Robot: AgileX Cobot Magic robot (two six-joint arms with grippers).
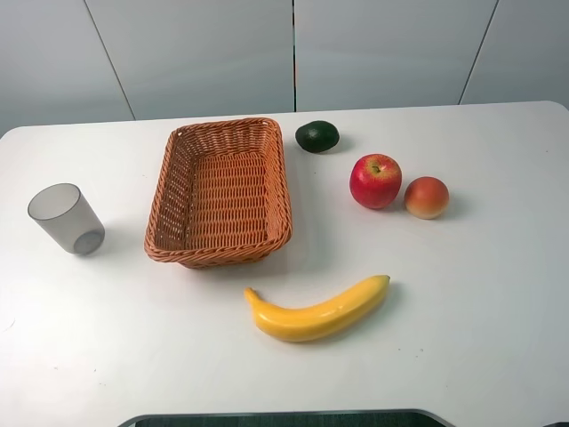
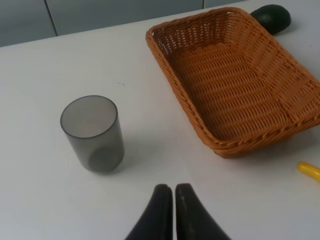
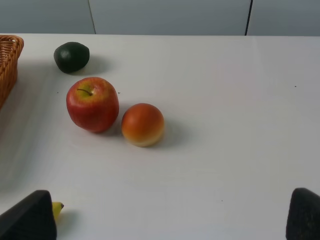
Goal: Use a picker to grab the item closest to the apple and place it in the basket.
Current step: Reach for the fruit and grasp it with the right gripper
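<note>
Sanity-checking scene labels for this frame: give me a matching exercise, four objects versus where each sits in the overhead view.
1. grey translucent plastic cup
2. dark green rounded avocado
3. orange-red round peach
4. long yellow banana

A. just right of the red apple
B. far left, apart from the woven wicker basket
C. in front of the basket, nearest the robot
D. behind the apple, by the basket's far corner

Pairs: 1-B, 2-D, 3-A, 4-C

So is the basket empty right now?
Empty: the basket shows only bare wicker inside; the peach sits outside beside the apple.
</note>
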